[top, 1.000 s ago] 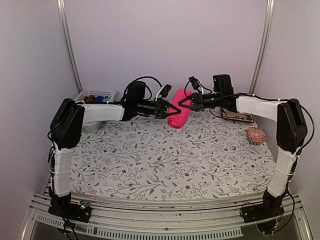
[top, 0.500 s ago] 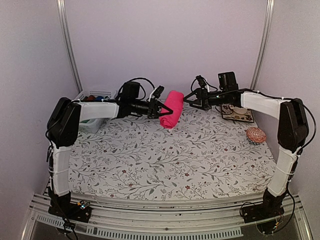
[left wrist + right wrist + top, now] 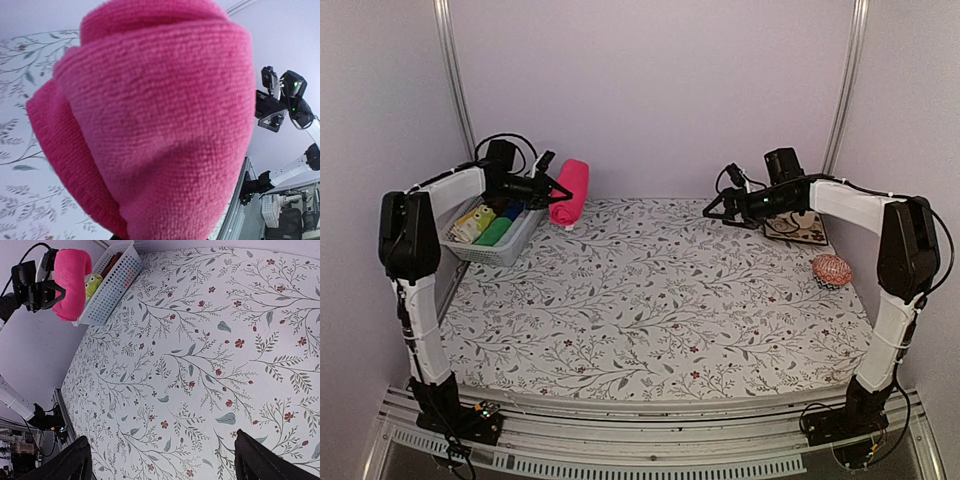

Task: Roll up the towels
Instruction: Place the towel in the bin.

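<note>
the pink towel (image 3: 569,193) now hangs at the upper left of the top view, in the air just beside the right rim of the white basket (image 3: 492,255). a second ago it was at the upper centre, gripped from both sides. the left gripper (image 3: 557,190) alone pinches it now, its claw closed across the roll's middle, and that arm has swung it leftward. the right gripper (image 3: 718,210) has let go, its claw spread wide, and has drawn back to the upper right, well apart from the towel.

i judge the rolling of this towel done, with only the drop into the basket left.

the towel is a thick, soft roll, its layers stacked and a little loose at the end. in the left wrist view it fills the frame, fuzzy hot pink. in the basket lie the lime-yellow towel (image 3: 473,222) and a green roll (image 3: 496,232).
</note>
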Robot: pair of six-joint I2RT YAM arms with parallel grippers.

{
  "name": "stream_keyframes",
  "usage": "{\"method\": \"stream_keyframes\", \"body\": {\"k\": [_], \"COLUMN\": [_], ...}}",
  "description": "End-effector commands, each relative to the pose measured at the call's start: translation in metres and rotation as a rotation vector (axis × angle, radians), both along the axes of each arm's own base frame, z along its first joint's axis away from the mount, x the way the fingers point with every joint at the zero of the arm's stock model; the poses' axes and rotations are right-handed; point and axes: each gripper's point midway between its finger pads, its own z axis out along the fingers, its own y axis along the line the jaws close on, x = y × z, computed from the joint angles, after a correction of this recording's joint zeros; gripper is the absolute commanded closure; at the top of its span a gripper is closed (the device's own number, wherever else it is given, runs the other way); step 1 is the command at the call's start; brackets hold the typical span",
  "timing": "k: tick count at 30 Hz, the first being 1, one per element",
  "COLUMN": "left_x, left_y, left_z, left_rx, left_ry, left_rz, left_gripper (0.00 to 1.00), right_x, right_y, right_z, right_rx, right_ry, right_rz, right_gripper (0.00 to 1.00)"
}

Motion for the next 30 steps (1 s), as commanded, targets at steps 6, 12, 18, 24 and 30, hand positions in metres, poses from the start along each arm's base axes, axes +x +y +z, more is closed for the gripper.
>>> {"method": "stream_keyframes", "body": {"k": [6,12,18,24,30], "left_x": [0.026,0.041,0.042,0.044,0.034], "left_y": [0.122,0.198,0.247,0.274,0.267], "left_z": [-0.016,-0.01,-0.024,-0.046,-0.075], "left_rx": [0.21,0.269,0.285,0.299,0.302], "left_ry": [0.037,0.008,0.026,0.049,0.111], "left_rz": [0.163,0.277,0.326,0.34,0.282], "left_gripper": [1.0,1.0,1.0,1.0,1.0], "right_x": [-0.01,-0.02,-0.029,-0.035,-0.043], "right_y": [-0.011,-0.014,-0.018,-0.028,-0.035], "right_z": [0.012,0.008,-0.006,-0.028,-0.044], "right_rx": [-0.087,-0.11,-0.127,-0.198,-0.237], "right_ry": [-0.042,-0.013,0.017,0.047,0.074], "right_rz": [-0.002,0.013,0.006,-0.013,-0.028], "right_gripper": [0.01,0.01,0.01,0.01,0.01]}}
